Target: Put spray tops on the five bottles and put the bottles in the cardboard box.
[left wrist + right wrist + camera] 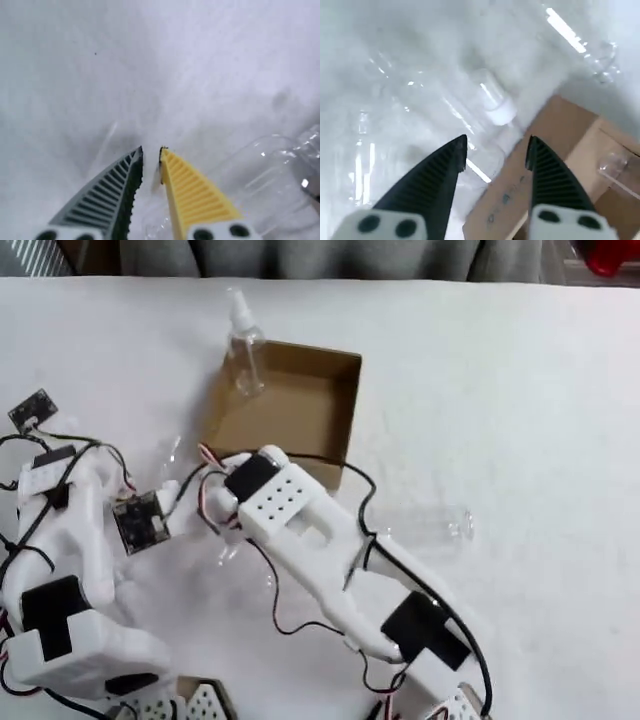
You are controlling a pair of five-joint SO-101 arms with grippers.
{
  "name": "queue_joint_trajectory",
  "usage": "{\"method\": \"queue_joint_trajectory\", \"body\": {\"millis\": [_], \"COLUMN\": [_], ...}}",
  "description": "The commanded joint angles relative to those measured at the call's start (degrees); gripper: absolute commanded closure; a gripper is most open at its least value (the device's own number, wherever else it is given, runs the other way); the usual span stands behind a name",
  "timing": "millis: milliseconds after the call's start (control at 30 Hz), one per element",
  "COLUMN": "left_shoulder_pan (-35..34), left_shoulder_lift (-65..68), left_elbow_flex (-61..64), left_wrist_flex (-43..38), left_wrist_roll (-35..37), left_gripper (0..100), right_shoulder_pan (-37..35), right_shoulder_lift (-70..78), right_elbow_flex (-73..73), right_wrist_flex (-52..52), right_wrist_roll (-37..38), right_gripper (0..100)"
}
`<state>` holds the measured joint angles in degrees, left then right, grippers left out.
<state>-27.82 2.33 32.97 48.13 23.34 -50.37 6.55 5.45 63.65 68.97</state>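
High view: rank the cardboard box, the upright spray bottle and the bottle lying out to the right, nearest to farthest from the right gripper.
1. cardboard box, directly beside the right gripper.
2. upright spray bottle, at the box's far left corner.
3. lying bottle, off to the right.

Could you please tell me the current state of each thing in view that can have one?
Brown cardboard box: open, one bottle inside.
Clear plastic bottle with spray top: upright in the box's corner.
Clear bottle on the white table: lying on its side.
Left gripper: shut to a narrow gap.
Right gripper: open, above the box's edge.
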Motion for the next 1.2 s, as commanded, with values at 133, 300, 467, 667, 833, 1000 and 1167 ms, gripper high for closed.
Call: {"method": "queue_joint_trajectory", "body": {"millis": [133,300,467,667,833,1000,1167], "left_shoulder_pan": [-0.5,-0.5,-0.5,-0.5,-0.5,-0.5,-0.5], "left_shoulder_lift": [-0.4,-0.3,-0.3,-0.3,-0.3,-0.3,-0.3], "left_elbow_flex": [-0.8,-0.8,-0.8,-0.8,-0.8,-0.7,-0.7], "left_wrist_flex": [-1.1,-1.1,-1.1,-1.1,-1.1,-1.1,-1.1], "left_wrist_roll": [-0.6,-0.6,-0.6,-0.6,-0.6,-0.6,-0.6], "left_gripper": [92,92,92,92,92,92,92], "right_shoulder_pan": [0.0,-0.2,-0.1,-0.8,-1.9,-2.1,-1.7], "right_shoulder_lift": [3.4,7.0,9.9,11.9,11.7,11.3,7.1], "right_elbow_flex": [-1.8,-2.0,-2.0,-2.0,-2.0,-2.0,-1.7], "right_wrist_flex": [-5.8,-8.6,-13.8,-13.4,-10.2,-6.3,-1.5], "right_wrist_roll": [-0.7,-0.6,-3.3,-4.6,-4.5,-3.6,-2.0], "right_gripper": [82.2,82.2,82.2,82.0,81.9,81.9,82.1]}}
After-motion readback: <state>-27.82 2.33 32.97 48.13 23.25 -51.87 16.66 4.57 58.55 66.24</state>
